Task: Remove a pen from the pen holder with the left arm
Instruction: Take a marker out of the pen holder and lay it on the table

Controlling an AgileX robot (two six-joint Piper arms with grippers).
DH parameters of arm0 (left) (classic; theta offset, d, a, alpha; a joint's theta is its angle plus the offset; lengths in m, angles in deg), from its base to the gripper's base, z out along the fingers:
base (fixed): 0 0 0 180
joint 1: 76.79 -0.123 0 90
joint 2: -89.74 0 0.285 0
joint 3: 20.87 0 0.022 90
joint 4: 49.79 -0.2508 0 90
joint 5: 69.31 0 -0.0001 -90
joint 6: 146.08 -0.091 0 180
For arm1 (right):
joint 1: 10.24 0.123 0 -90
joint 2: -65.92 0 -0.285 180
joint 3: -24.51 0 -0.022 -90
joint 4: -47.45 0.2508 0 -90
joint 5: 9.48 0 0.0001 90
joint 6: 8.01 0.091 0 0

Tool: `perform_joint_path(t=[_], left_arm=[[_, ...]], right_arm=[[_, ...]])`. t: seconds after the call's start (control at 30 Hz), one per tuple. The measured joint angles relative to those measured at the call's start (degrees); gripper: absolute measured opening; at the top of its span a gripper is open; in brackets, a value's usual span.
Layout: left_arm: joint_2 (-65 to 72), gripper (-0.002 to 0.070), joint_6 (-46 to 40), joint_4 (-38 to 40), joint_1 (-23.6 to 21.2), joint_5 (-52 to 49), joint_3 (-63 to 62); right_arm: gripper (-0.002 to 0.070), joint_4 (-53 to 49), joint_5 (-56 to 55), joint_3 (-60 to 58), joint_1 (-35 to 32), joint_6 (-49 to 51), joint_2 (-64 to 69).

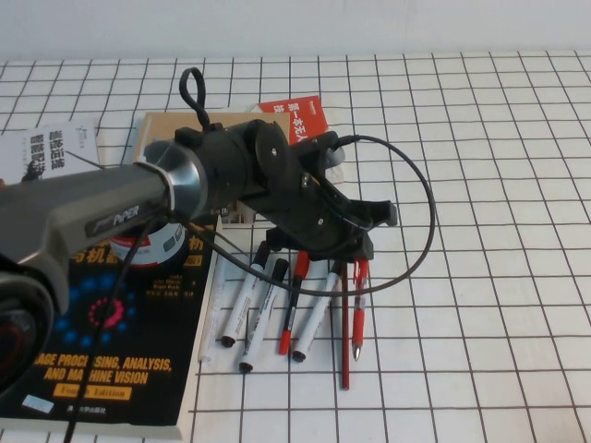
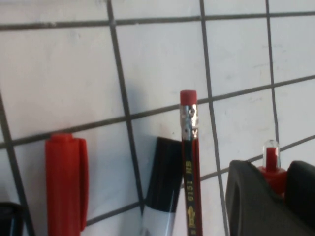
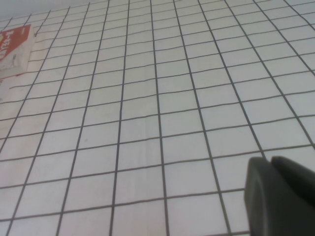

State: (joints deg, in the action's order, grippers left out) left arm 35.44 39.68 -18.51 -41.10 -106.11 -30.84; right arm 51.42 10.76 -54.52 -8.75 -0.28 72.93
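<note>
Left tool point(image 1: 356, 262) clamps the red pen point(image 1: 357, 318) low over the worktop point(image 1: 480, 277); right tool point(image 3: 271, 167) hovers above the same grid, clenched.

Bright, even, diffuse light fills all three views, and the white gridded table point(image 1: 480, 185) looks washed out toward twelve o'clock in the high view. Shadows are faint and soft, lying just beside the markers point(image 1: 259, 305). In the left wrist view the red pen point(image 2: 270, 169) at five o'clock is blurred. The pencil point(image 2: 189, 147) is sharper, its metal ferrule glinting.
</note>
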Motion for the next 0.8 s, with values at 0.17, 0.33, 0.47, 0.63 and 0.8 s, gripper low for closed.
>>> perform_joint_path(t=[0.17, 0.33, 0.47, 0.63, 0.8], left_arm=[[-0.90, 0.0113, -1.85, -1.12, -0.82, 0.88, 0.00], [-2.32, 0.0113, -2.22, -4.63, -2.32, 1.09, -0.13], [-2.31, 0.0113, -2.32, -7.17, -3.51, 0.41, -0.13], [-1.80, 0.0113, -2.32, -7.40, -3.64, 0.41, -0.13], [0.46, 0.0113, -2.32, -6.94, -3.13, 1.43, -0.13]], right_arm=[[-0.0017, 0.00, 0.00, 0.00, 0.00, 0.00, 0.00], [-0.0016, 0.00, 0.00, 0.00, 0.00, 0.00, 0.00], [-0.0016, 0.00, 0.00, 0.00, 0.00, 0.00, 0.00], [-0.0017, 0.00, 0.00, 0.00, 0.00, 0.00, 0.00], [-0.0017, 0.00, 0.00, 0.00, 0.00, 0.00, 0.00]])
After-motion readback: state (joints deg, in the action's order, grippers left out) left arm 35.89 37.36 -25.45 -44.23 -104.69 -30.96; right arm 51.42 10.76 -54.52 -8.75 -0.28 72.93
